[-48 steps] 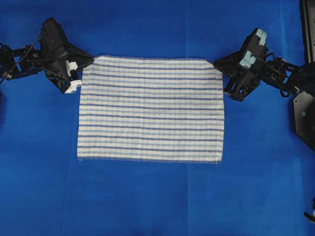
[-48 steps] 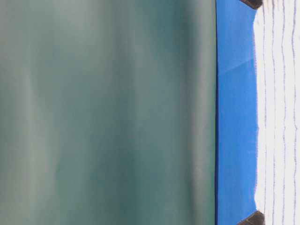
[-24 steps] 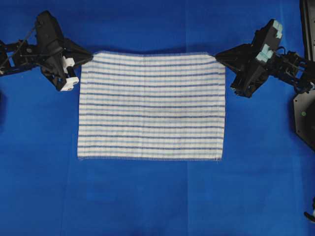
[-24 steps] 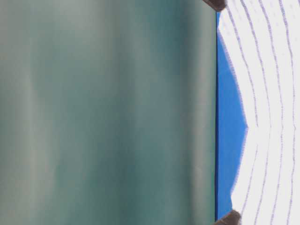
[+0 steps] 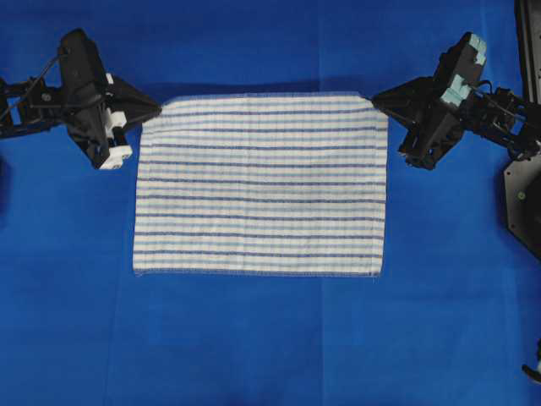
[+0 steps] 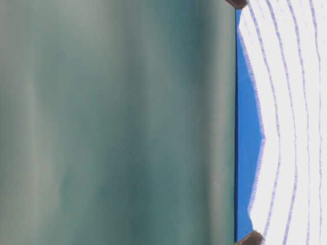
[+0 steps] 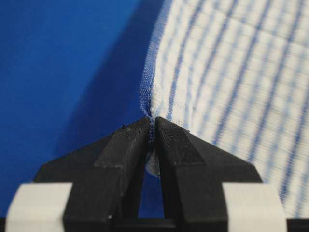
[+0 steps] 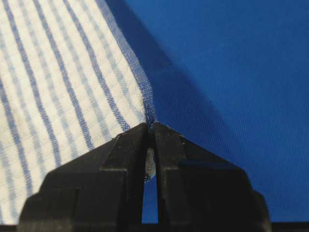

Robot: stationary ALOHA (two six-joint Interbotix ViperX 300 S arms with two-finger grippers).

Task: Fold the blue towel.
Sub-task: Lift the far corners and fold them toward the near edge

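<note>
Presently: blue towel, white with light- and dark-blue stripes, spread over the blue tabletop, near hem lying flat, far edge raised; left end effector clamped on the far left corner; right end effector clamped on the far right corner; both wrist views show corner cloth pinched between black fingers.

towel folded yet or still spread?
Still spread: the towel shows as one full striped rectangle, no layer doubled over. Only its two far corners are lifted, pinched by the left claw and right claw.
</note>
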